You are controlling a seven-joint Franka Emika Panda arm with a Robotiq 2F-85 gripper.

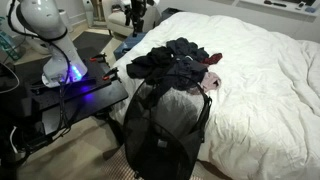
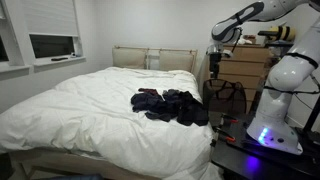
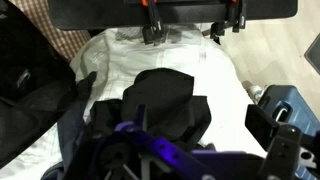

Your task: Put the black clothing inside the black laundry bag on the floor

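The black clothing [image 1: 178, 60] lies in a loose pile on the white bed [image 1: 260, 90], near its edge; it also shows in an exterior view [image 2: 170, 105]. The black laundry bag [image 1: 165, 130] stands on the floor against the bed, just below the pile, and shows by the bedside [image 2: 226, 97]. My gripper [image 2: 217, 47] hangs high in the air, off to the side of the bag, open and empty [image 1: 135, 14]. In the wrist view its jaws [image 3: 192, 28] are spread wide at the bottom edge. Far below them is a black fabric shape [image 3: 160, 100] on white; I cannot tell whether it is bag or clothing.
My white base [image 1: 48, 35] with a purple light stands on a dark stand [image 1: 70, 100] next to the bag. A wooden dresser [image 2: 250, 65] stands behind the bag. A headboard [image 2: 150, 58] is at the far wall and a window is in the left wall. Wood floor [image 3: 280, 40] shows beside the bed.
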